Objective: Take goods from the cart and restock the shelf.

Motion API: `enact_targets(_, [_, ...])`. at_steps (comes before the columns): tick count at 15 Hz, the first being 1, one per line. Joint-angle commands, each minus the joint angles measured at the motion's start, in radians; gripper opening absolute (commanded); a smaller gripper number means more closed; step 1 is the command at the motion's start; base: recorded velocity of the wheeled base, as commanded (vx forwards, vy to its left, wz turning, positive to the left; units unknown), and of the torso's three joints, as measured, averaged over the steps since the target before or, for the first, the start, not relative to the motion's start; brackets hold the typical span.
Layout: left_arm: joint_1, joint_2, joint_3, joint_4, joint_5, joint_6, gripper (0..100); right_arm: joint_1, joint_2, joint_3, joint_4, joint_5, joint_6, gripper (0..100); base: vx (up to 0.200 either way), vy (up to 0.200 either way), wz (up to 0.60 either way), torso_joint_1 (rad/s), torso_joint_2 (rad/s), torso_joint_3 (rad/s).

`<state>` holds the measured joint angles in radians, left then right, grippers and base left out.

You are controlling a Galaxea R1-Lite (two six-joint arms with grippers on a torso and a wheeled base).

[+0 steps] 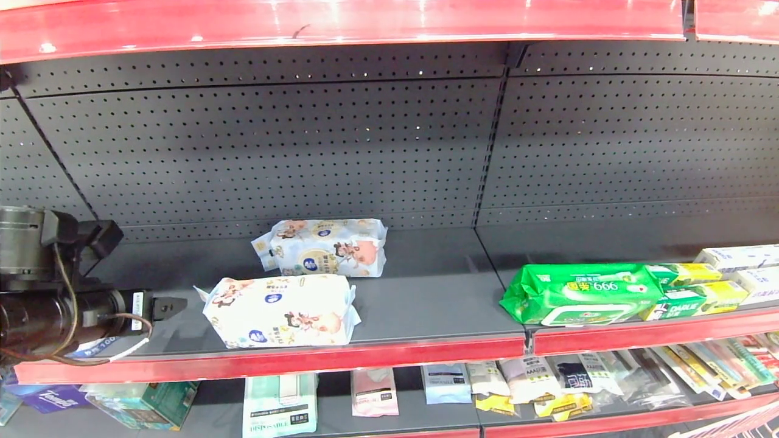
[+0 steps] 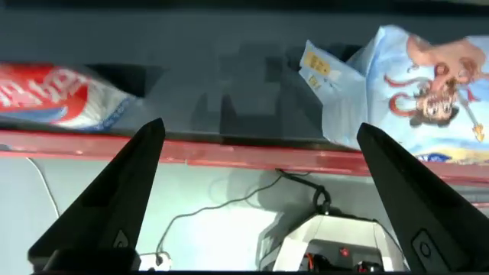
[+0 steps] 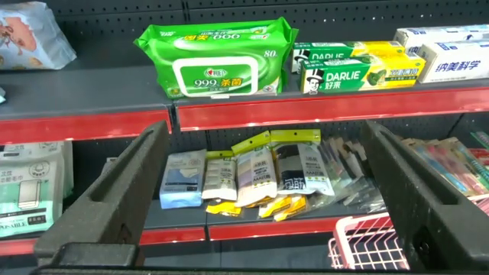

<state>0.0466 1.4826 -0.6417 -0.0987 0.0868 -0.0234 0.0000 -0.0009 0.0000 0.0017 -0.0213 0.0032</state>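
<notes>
1. Shelf [image 1: 426, 304]: a dark, flat deck that carries the goods.
2. Green wipes pack [image 1: 578, 295]: lies at the front lip of the right bay. It is probably dense with slick film, so take it across its short width.
3. Front printed pack [image 1: 280, 310]: lies near the front lip, just beside the left gripper [image 2: 260, 128], with the rear printed pack [image 1: 325, 246] behind it. Both look soft and light, so pinch mid-body, not the crimped ends.
4. Left gripper and right gripper [image 3: 263, 126]: fingers spread, holding nothing.

Green wipes pack [image 1: 578, 293] lying on the shelf [image 1: 426, 304] beside green-and-yellow boxes [image 1: 700, 298], small sachets [image 3: 256, 176] sitting on the tier below, black cable [image 2: 317, 198] trailing across pale floor [image 2: 84, 183]
</notes>
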Motion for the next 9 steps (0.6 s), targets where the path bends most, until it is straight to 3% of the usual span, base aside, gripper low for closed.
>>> enact_targets(1, [0.004, 0.042, -0.015, 0.001, 0.001, 0.003, 100, 0.0, 0.001, 0.0, 0.0, 0.0, 0.001, 100, 0.0, 0.0, 0.0, 0.0, 0.0, 0.0])
enact_targets(4, [0.039, 0.094, -0.015, -0.003, 0.001, 0.005, 100, 0.0, 0.001, -0.002, 0.0, 0.0, 0.0, 100, 0.0, 0.0, 0.0, 0.0, 0.0, 0.0])
enact_targets(9, [0.045, 0.16, -0.041, -0.004, -0.001, 0.002, 100, 0.0, 0.001, 0.0, 0.0, 0.0, 0.0, 100, 0.0, 0.0, 0.0, 0.0, 0.0, 0.0])
